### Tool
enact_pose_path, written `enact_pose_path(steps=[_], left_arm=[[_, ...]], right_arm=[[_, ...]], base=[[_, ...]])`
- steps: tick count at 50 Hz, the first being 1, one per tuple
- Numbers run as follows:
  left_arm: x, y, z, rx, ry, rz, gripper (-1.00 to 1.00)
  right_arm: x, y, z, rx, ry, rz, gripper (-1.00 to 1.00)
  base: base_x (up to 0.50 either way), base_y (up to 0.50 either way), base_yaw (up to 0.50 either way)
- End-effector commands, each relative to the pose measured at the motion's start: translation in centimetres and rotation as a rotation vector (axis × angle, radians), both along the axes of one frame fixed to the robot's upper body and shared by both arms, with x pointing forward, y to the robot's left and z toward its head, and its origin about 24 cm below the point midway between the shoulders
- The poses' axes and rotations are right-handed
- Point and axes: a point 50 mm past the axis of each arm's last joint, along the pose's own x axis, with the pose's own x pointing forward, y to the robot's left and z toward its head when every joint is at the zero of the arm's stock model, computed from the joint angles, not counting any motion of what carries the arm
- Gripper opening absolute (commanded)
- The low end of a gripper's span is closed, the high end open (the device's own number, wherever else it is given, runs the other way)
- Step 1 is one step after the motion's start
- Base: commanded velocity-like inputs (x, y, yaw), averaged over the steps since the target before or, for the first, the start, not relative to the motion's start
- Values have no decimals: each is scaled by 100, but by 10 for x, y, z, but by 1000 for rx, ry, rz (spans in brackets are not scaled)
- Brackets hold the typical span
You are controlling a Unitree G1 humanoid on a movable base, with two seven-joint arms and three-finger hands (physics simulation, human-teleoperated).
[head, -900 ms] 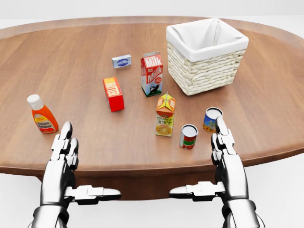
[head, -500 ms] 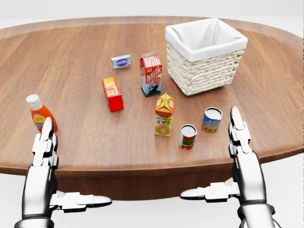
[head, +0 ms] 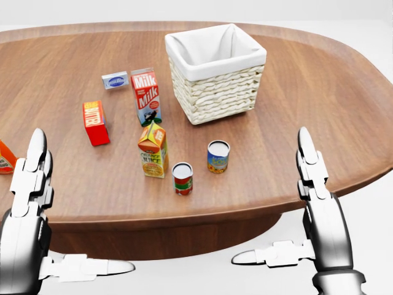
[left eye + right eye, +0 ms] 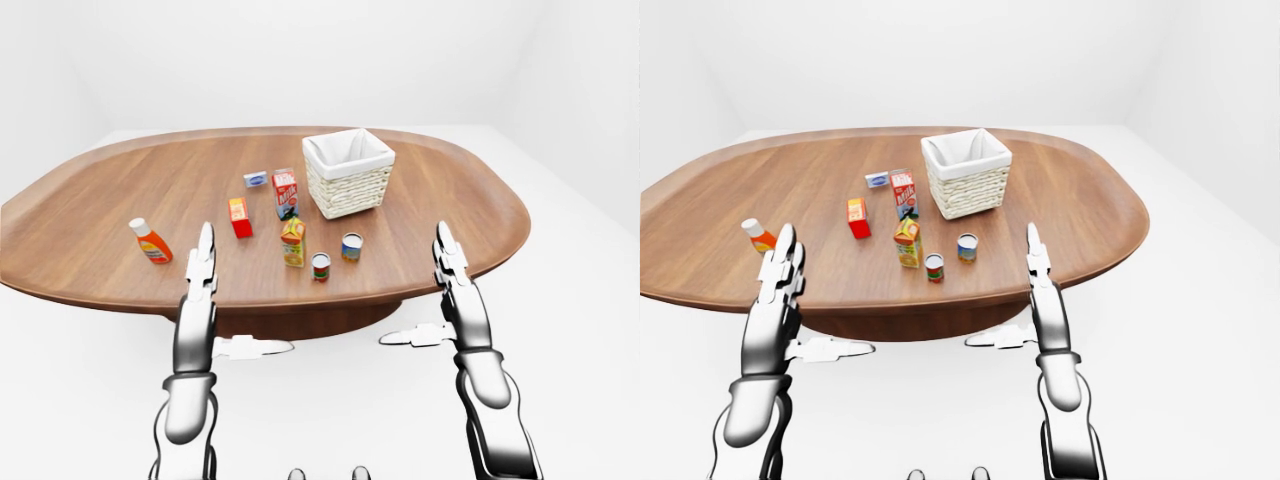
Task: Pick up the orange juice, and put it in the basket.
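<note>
The orange juice carton [image 3: 153, 149] stands upright on the wooden table [image 3: 319, 80], left of the view's centre. Up and to its right stands the white-lined wicker basket [image 3: 216, 98], which looks empty. Both hands hover at the table's near edge, palms facing inward, fingers straight and thumbs pointing toward each other. My left hand [image 3: 83, 206] is open at the lower left, well to the left of and below the carton. At the lower right, my right hand [image 3: 270, 195] is open too, holding nothing.
A red can [image 3: 182, 178] and a blue-yellow can [image 3: 217, 156] stand just right of the juice. A milk carton [image 3: 146, 96], a red box [image 3: 95, 122] and a small blue box [image 3: 115, 80] lie above it. An orange sauce bottle [image 3: 5, 157] sits at the left edge.
The whole picture has shifted left, so the camera has moved right. The left hand has drifted out toward the left edge. Both hands stay open and nothing on the table has been touched.
</note>
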Motion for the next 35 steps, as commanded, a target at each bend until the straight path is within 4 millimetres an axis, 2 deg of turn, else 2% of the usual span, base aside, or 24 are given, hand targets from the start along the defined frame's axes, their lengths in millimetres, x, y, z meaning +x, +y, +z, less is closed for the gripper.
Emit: enact_pose_path(steps=[1,15,26,35], left_arm=[[-3,0,9,19,-34,0,100],[-2,-1,7,21,-33,-5,100],[-5,0,6,13,-33,-13,100],[-9,0,8,4,-37,-20,100]], right_arm=[[-2,2,4,-3,-15,17,100],[-2,6,5,-12,-22,32,100],[-3,4,3,-7,-23,22,100],[-3,4,0,-17,-14,5,100]], base=[[0,-47,0],[7,-43,0],[33,-27,0],[45,-10,0]])
